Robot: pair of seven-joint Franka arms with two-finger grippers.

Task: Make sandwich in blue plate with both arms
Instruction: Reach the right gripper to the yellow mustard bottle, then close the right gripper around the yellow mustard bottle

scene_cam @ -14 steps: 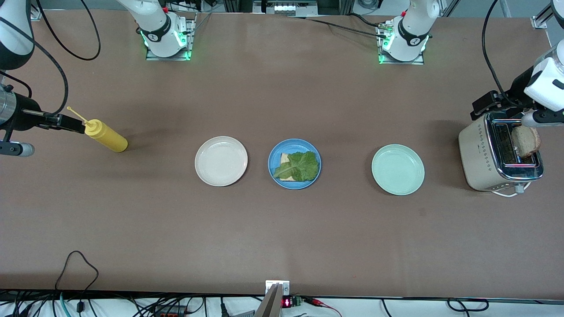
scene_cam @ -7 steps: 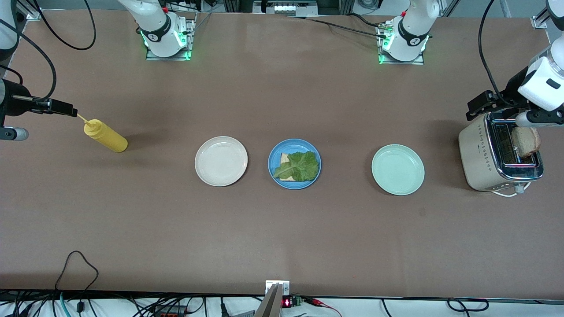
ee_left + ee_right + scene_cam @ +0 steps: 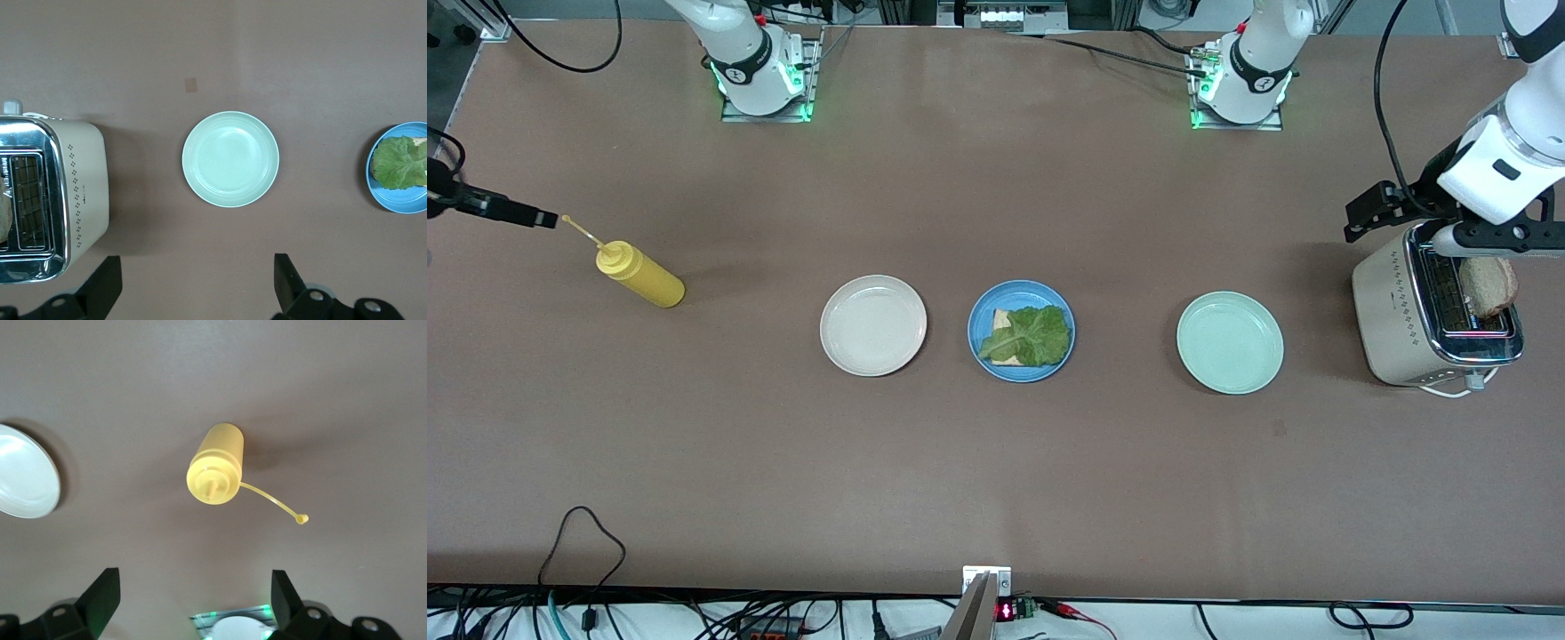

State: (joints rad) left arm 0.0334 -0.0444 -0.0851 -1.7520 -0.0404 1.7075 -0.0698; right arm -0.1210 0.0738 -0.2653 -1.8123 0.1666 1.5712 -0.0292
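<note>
A: Since a second ago, right gripper point(image 3: 190, 607) has been pulled back from the bottle point(image 3: 640, 276) toward the table end; fingers spread, nothing held. Bottle left standing.

B: Left gripper point(image 3: 193, 290)?

A: Raised over the toaster point(image 3: 1436, 316), fingers apart, empty. Bread point(image 3: 1488, 284) is still seen in the slot.

B: Plate point(image 3: 980, 354)?

A: Mid-table, between the white plate point(image 3: 873, 324) and green plate point(image 3: 1230, 342); one slice with lettuce point(image 3: 1029, 335) on it. Top slice judged pending; the grasp probably has to be repeated.

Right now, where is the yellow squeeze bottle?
In the front view the yellow squeeze bottle stands on the table toward the right arm's end, beside the cream-white plate, with the right tool open above it.
</note>
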